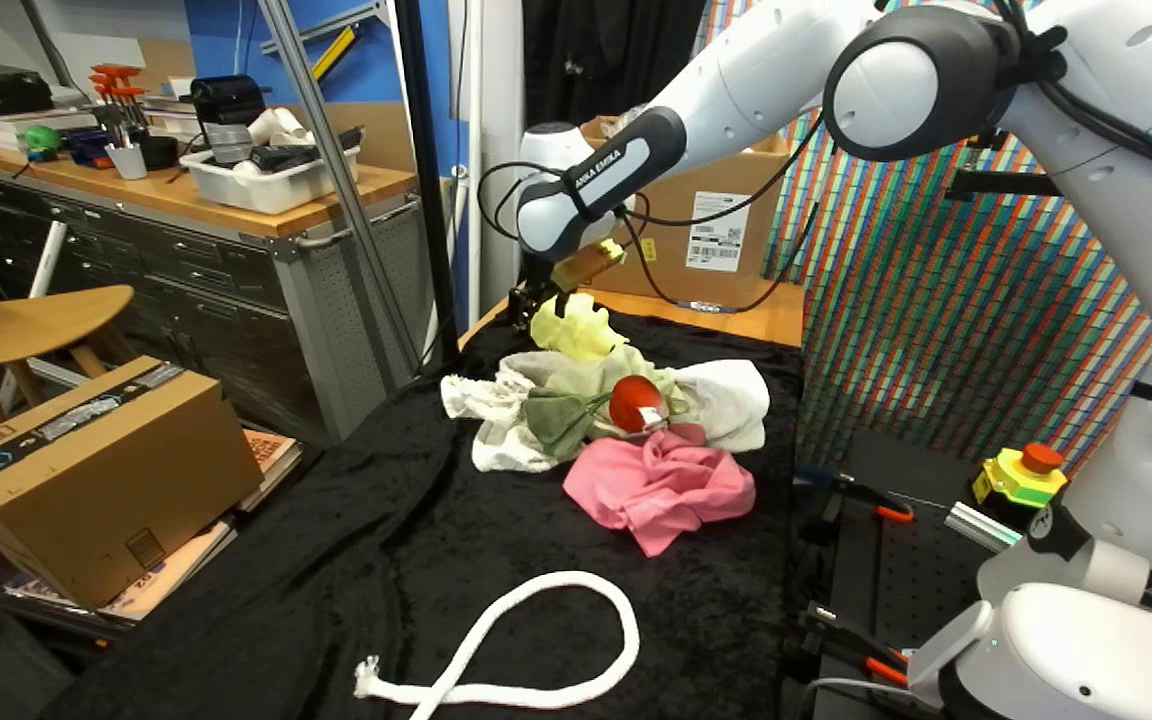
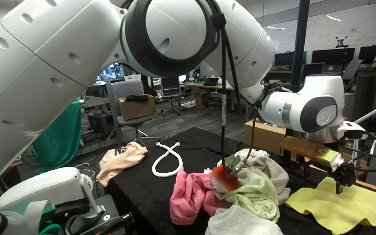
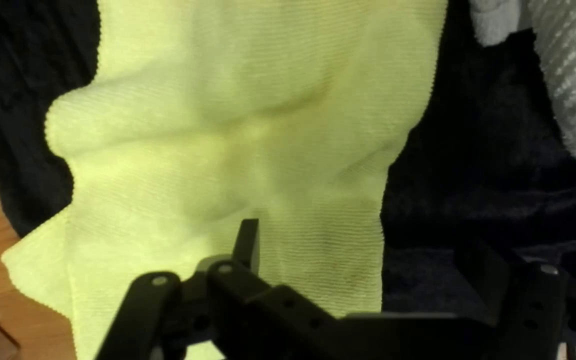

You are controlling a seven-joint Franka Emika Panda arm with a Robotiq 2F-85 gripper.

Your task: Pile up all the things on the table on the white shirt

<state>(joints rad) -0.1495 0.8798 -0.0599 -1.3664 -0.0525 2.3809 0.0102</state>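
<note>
Gripper is low in wrist view, jaws spread wide, nothing held: one jaw over yellow cloth, other past its R edge over black cover; can't tell re contact. In an exterior view, pile sits approx ctr: white cloth at its R, red/white item on top, pink cloth at lower edge; white rope bottom ctr, well apart.

In an exterior view, a yellow cloth is spread at near right, overhung by the gripper, jaws parted. To the left, a red-and-white rounded object is flanked by pink cloth and pale green cloth; farther off, a looped white rope is laid.
</note>
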